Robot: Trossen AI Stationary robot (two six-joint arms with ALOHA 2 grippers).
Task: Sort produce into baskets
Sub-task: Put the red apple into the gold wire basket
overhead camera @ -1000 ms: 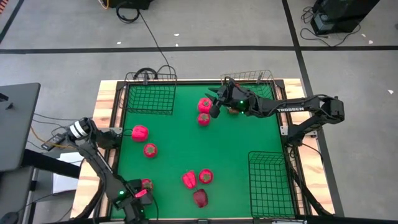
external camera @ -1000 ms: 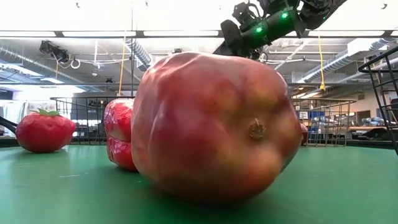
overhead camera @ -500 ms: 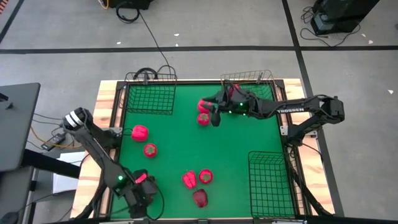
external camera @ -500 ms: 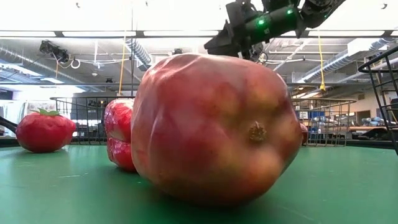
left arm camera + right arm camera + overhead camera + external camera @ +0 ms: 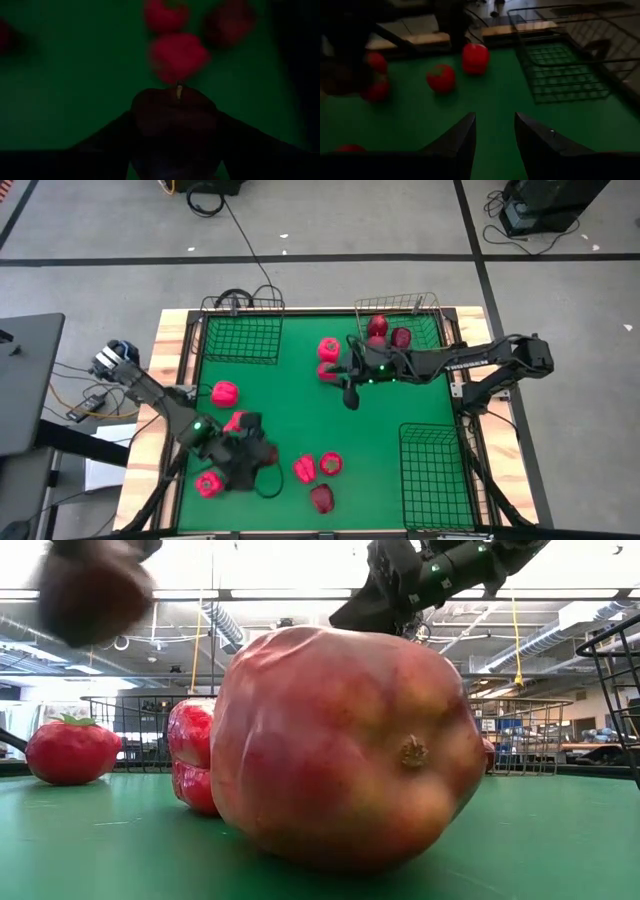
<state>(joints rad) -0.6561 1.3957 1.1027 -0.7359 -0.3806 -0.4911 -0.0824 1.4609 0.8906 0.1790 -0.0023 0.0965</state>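
Open green mat (image 5: 400,405) mid-table; produce cluster (image 5: 318,470) near front.

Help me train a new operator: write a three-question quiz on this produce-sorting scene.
1. True or false: the left gripper holds a dark apple clear of the table.
2. How many pieces of produce show in the gold basket? A. none B. two C. five
3. What sits between the fingers of the right gripper?

Key: 1. True; the low view shows the apple in the air. 2. B. 3. Nothing; its fingers stand apart over bare green table.
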